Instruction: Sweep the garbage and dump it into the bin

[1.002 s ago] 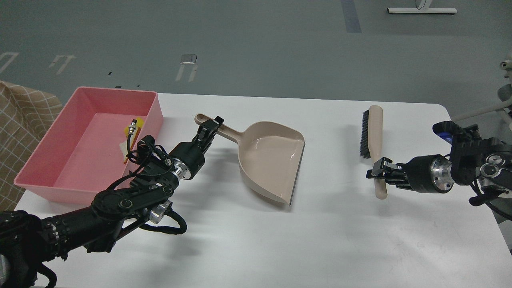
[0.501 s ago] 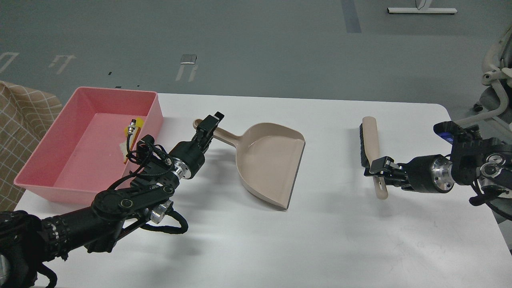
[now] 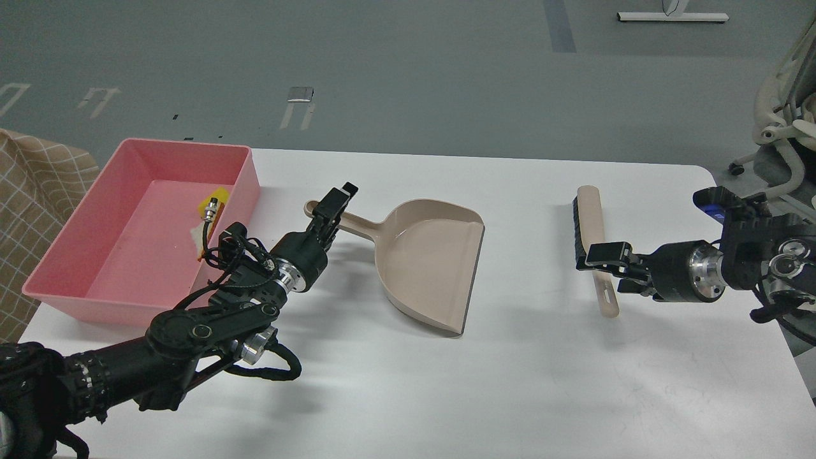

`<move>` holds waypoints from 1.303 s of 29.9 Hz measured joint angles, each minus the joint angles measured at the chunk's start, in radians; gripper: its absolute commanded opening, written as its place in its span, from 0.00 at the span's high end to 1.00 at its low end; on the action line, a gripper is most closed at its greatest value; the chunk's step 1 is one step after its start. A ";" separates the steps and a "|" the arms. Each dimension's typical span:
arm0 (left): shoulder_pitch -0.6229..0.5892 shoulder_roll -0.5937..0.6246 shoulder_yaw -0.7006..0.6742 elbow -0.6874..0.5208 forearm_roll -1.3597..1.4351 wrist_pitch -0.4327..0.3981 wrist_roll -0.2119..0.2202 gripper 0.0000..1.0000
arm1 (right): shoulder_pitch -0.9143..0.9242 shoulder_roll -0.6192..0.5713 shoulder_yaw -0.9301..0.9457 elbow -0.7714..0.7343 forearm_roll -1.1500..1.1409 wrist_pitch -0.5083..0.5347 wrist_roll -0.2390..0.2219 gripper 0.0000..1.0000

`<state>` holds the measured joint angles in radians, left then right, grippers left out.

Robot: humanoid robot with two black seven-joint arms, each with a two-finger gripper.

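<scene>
The pink bin point(image 3: 95, 255) stands at the table's left. In it lie the yellow sponge point(image 3: 217, 196) and a white bread piece point(image 3: 193, 236), both partly hidden by my left arm's cable plug. My left gripper point(image 3: 333, 205) is open at the handle of the beige dustpan point(image 3: 427, 261), which lies flat and empty right of the bin. My right gripper point(image 3: 605, 271) straddles the handle of the beige brush point(image 3: 590, 220), with its fingers spread. The brush lies on the table with its bristles to the left.
The white table point(image 3: 523, 382) has a rounded far right corner. A checked cloth point(image 3: 32, 185) hangs left of the bin. A chair base point(image 3: 774, 140) stands off the table at the far right.
The dustpan came down and a little toward me with my left gripper. The brush was lowered and turned to lie flat. My right gripper's fingers have spread apart around its handle.
</scene>
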<state>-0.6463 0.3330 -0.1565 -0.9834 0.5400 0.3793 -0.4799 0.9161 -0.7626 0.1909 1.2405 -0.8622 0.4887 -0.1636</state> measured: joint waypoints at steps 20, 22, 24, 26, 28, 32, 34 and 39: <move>0.027 0.012 0.005 -0.018 0.000 0.051 -0.001 0.06 | 0.050 -0.025 -0.001 0.000 -0.003 0.000 -0.043 0.07; 0.034 0.015 0.006 -0.019 0.001 0.062 -0.003 0.06 | 0.051 -0.027 -0.001 0.000 -0.004 0.000 -0.046 0.07; 0.039 0.019 0.007 -0.022 0.002 0.070 -0.004 0.06 | 0.053 -0.033 -0.001 0.000 -0.004 0.000 -0.048 0.07; 0.042 0.027 0.007 -0.032 0.003 0.073 -0.005 0.06 | 0.058 -0.040 -0.001 0.000 -0.004 0.000 -0.051 0.07; 0.050 0.041 0.007 -0.051 0.003 0.079 -0.005 0.06 | 0.059 -0.044 -0.001 0.000 -0.004 0.000 -0.054 0.07; 0.061 0.071 0.007 -0.096 0.003 0.104 -0.006 0.06 | 0.059 -0.049 -0.001 0.000 -0.003 0.000 -0.057 0.07; 0.069 0.085 0.008 -0.114 0.003 0.108 -0.007 0.06 | 0.060 -0.052 -0.001 0.001 -0.003 0.000 -0.058 0.07; 0.097 0.122 0.008 -0.172 0.005 0.109 -0.007 0.06 | 0.061 -0.055 -0.001 0.001 -0.004 0.000 -0.070 0.07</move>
<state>-0.5497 0.4546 -0.1487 -1.1557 0.5445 0.4886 -0.4866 0.9771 -0.8173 0.1902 1.2420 -0.8657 0.4887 -0.2340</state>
